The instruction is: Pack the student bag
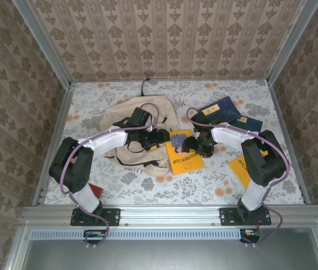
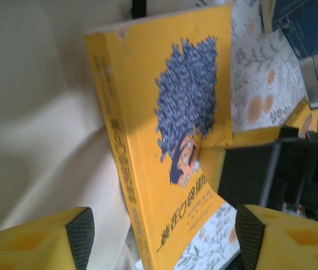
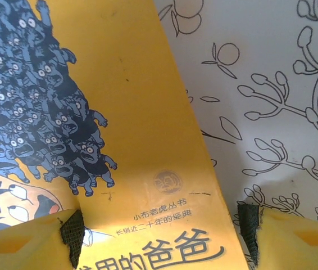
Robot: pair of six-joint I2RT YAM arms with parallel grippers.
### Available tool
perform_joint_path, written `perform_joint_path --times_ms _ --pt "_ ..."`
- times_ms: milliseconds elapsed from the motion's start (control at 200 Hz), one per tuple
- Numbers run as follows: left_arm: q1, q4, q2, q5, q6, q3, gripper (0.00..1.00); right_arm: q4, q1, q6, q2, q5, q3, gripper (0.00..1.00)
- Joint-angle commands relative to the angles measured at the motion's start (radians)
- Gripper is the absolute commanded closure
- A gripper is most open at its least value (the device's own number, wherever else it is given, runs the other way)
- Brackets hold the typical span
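The beige student bag [image 1: 122, 118] lies flat at the centre left of the table, and its cream fabric [image 2: 35, 112] fills the left of the left wrist view. A yellow book [image 1: 185, 160] with a blue crowd drawing on its cover [image 2: 148, 112] lies just right of the bag, its spine against the fabric. My left gripper [image 1: 160, 138] hovers over the bag's right edge, open [image 2: 164, 242], facing the book's spine. My right gripper [image 1: 192, 146] is open [image 3: 160, 233] at the book's [image 3: 148, 112] right edge, its pads either side of the cover's edge.
A second yellow book [image 1: 239, 169] lies under the right arm. Two dark blue books [image 1: 221, 111] sit at the back right. A small red object [image 1: 95, 188] lies by the left arm's base. The table [image 1: 164, 185] has a floral cloth and patterned walls around it.
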Motion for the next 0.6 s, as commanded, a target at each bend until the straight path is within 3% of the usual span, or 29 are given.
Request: perform_joint_path --times_ms 0,80,310,490,595 --pt "0.0 -0.002 0.062 -0.028 -0.006 0.065 0.35 0.022 -0.011 -0.001 0.021 -0.049 -0.022 0.24" --pt "0.0 -0.006 0.114 -0.033 -0.013 0.106 0.4 0.023 -0.012 -0.001 0.025 -0.051 -0.025 0.24" --pt "-0.006 -0.002 0.202 -0.046 -0.031 0.169 0.39 0.022 -0.014 -0.006 0.03 -0.062 -0.028 0.25" --pt "-0.007 0.15 0.244 0.11 -0.065 0.165 0.41 0.057 -0.016 -0.011 0.034 -0.077 -0.029 0.26" --pt "-0.01 0.175 0.241 0.114 -0.059 0.168 0.48 0.059 -0.02 -0.016 0.034 -0.083 -0.03 0.26"
